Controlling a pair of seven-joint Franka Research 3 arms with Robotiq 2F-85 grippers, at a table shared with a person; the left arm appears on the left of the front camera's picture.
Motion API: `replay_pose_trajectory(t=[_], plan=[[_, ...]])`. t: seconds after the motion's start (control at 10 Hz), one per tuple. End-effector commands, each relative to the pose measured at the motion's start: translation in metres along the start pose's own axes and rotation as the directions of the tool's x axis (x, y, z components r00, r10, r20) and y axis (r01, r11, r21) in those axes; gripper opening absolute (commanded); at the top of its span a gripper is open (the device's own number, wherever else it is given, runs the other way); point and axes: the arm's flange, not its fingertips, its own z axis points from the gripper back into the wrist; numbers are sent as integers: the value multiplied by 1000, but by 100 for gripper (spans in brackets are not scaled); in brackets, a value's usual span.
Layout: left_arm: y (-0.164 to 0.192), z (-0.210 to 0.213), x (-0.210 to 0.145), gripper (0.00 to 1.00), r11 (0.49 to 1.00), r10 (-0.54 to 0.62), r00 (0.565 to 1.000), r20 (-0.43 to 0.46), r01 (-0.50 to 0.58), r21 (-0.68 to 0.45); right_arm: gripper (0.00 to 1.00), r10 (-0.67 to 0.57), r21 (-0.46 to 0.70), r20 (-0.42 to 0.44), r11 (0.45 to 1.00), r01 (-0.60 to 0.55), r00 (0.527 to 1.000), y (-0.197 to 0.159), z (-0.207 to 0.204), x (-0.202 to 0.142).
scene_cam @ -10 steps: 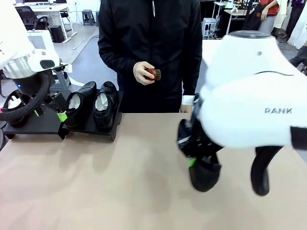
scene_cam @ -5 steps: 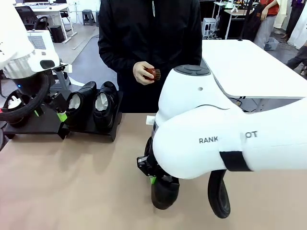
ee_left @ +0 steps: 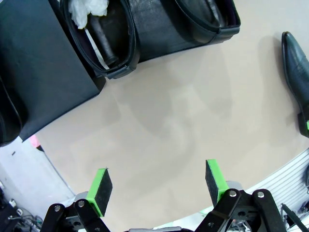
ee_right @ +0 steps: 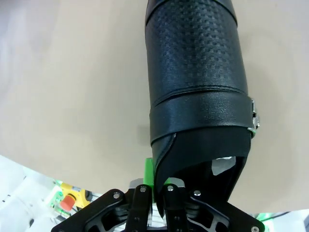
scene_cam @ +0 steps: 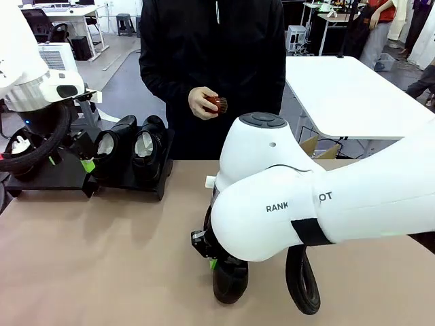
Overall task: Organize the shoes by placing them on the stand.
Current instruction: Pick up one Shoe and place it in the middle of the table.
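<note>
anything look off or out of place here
One shoe is off the stand, out on the bare table near the front edge, pinched at its collar by the right claw. Three shoes sit upright on the stand. Nothing looks spilled or damaged.

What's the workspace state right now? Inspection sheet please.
Surface: tan table, bare between things.
Job's things: two shoes side by side on the stand; another shoe at its left end; a fourth shoe held over the table.
Clutter: nothing seen.
Grippers: left gripper open, above bare table near the stand; right gripper shut on the fourth shoe's collar.
Cables: black hose on left arm; black loop under right arm.
Surroundings: person at far side, holding a small brown object; white table behind.
</note>
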Motion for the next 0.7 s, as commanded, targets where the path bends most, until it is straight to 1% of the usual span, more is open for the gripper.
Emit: replay_pose_trajectory(t=[0.0, 0.2, 0.3, 0.4, 0.6], plan=[[0, -2, -1, 100, 1000, 12, 1000, 16, -12, -6, 38, -31, 8, 19, 999, 31, 999, 8, 3, 8], [0, -2, -1, 100, 1000, 12, 1000, 16, -12, -6, 75, -60, 45, 22, 997, 59, 998, 2, 11, 10], [0, -2, -1, 100, 1000, 12, 1000, 16, -12, -6, 94, -70, 74, 19, 995, 69, 997, -4, 22, 8], [0, -2, -1, 100, 1000, 12, 1000, 16, -12, -6, 100, -87, 99, 26, 992, 84, 996, -10, 33, 6], [0, -2, -1, 100, 1000, 12, 1000, 16, -12, -6, 100, -86, 139, -19, 986, 88, 996, -21, 44, 1]])
